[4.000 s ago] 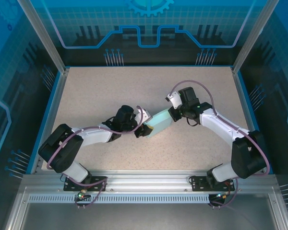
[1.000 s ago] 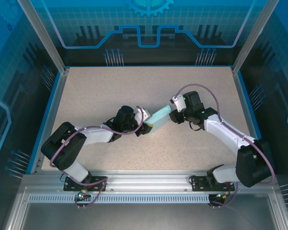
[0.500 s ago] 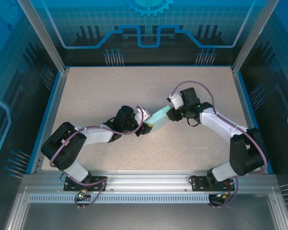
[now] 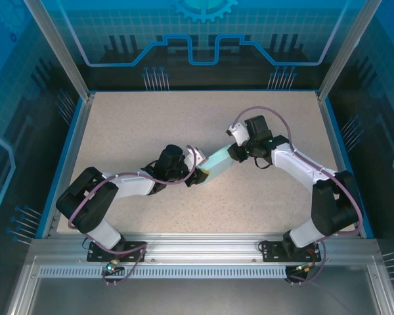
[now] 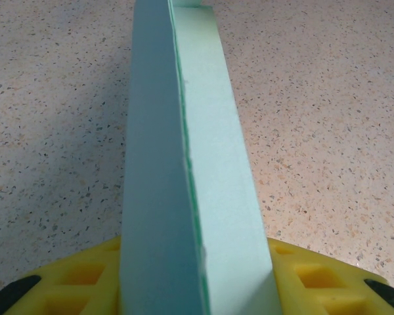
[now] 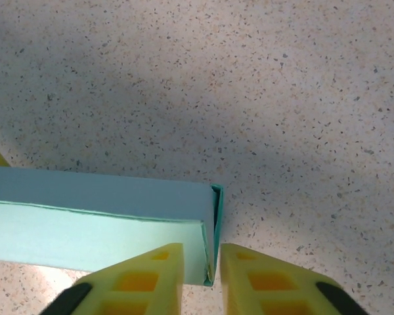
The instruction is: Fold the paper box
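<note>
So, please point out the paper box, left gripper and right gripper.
paper box (image 4: 217,162), top external view, middle of its upper face.
left gripper (image 5: 196,262), left wrist view, midway between its yellow fingertips.
right gripper (image 6: 202,256), right wrist view, midway between its yellow fingertips.

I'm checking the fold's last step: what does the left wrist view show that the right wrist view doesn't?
Left wrist: the paper box edge-on, its long seam, clamped in the left gripper. Right wrist: the box's far end, its end flap not quite flush, between the fingers of the right gripper. Both: pale blue card and the speckled table.
</note>
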